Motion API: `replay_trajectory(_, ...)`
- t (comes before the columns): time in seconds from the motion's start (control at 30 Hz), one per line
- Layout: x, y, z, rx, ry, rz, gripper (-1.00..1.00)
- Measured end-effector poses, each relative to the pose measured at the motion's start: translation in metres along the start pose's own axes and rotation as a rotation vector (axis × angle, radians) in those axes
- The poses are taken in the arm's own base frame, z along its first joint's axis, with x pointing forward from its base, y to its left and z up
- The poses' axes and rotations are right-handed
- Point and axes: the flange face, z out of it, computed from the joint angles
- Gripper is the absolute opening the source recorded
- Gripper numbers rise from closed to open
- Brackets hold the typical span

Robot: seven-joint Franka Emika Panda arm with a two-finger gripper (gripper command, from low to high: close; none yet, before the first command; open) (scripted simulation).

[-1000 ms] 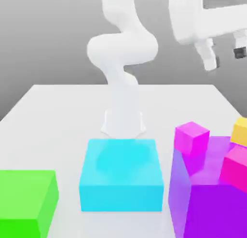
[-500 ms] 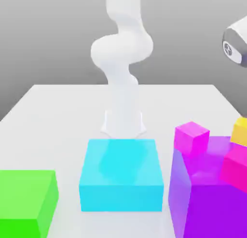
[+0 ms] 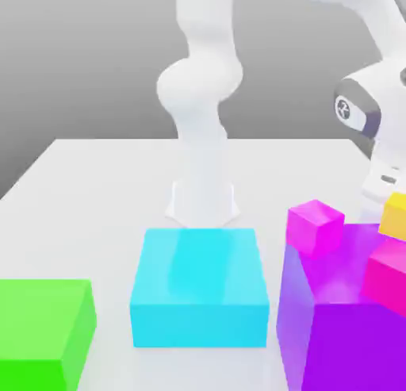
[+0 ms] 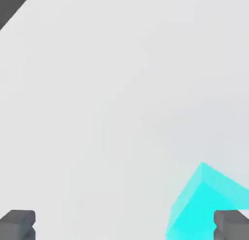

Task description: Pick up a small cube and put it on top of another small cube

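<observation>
A small magenta cube (image 3: 315,225) sits on the far corner of a big purple block (image 3: 341,318). A small yellow cube (image 3: 394,215) and a small pink cube (image 3: 388,274) lie at the exterior view's right edge, also on the purple block. The arm's wrist (image 3: 361,112) hangs low at the right, behind these cubes. In the hand view my gripper (image 4: 124,227) is open, its two dark fingertips (image 4: 17,224) far apart with nothing between them. It looks down on the white table (image 4: 97,112), and a corner of a cyan block (image 4: 202,200) shows beside one fingertip.
A large cyan block (image 3: 198,286) stands in front of the arm's base (image 3: 202,203). A large green block (image 3: 44,326) is at the exterior view's near left. The white table (image 3: 87,191) ends at a far edge behind the base.
The arm has swung down on the exterior view's right: the hand dropped from the upper right corner to just behind the purple block. The fingers stayed open; the cubes have not moved.
</observation>
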Motion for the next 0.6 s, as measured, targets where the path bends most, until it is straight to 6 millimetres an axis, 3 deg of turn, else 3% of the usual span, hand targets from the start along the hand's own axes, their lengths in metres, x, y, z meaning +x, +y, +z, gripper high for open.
replay_trajectory(0.2,0.012,0.023,0.002,-0.017,0.111,0.210,0.00)
replay_trajectory(0.5,0.006,0.036,0.009,0.013,0.255,0.442,0.00)
replay_trajectory(0.6,-0.004,0.050,0.028,-0.016,0.255,0.465,0.00)
